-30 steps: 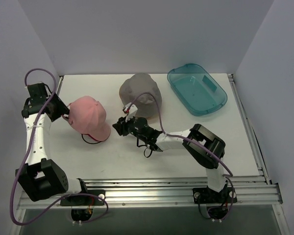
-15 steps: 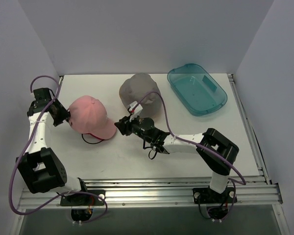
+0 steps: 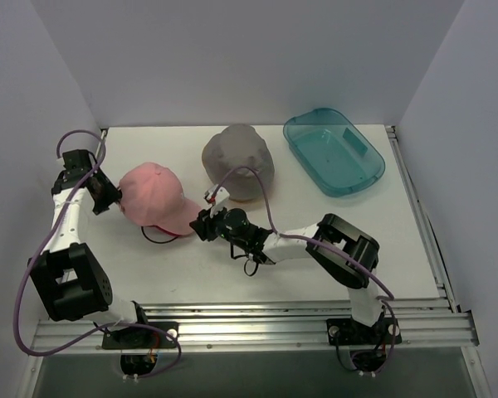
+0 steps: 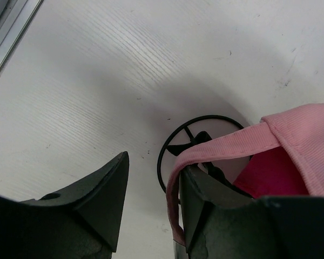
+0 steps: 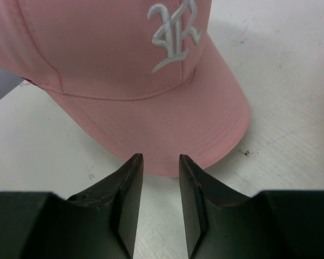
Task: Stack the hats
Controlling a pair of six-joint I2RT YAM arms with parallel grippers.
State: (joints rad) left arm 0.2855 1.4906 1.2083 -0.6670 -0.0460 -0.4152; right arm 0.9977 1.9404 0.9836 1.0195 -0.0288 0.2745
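– Pink cap (image 3: 153,197)?
– Sat over black wire stand (image 4: 200,138) on worktop (image 4: 97,70); brim just ahead of right fingers (image 5: 127,199), parted narrowly, empty.
– Left fingers (image 4: 97,194)?
– Partly open, rear band lying against one.

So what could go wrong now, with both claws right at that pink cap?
The pale pink fabric cap rests on a thin black wire stand; the open right gripper tugging its brim could topple that stand. The cap's back strap lies along one finger of the open left gripper, so closing might miss it.
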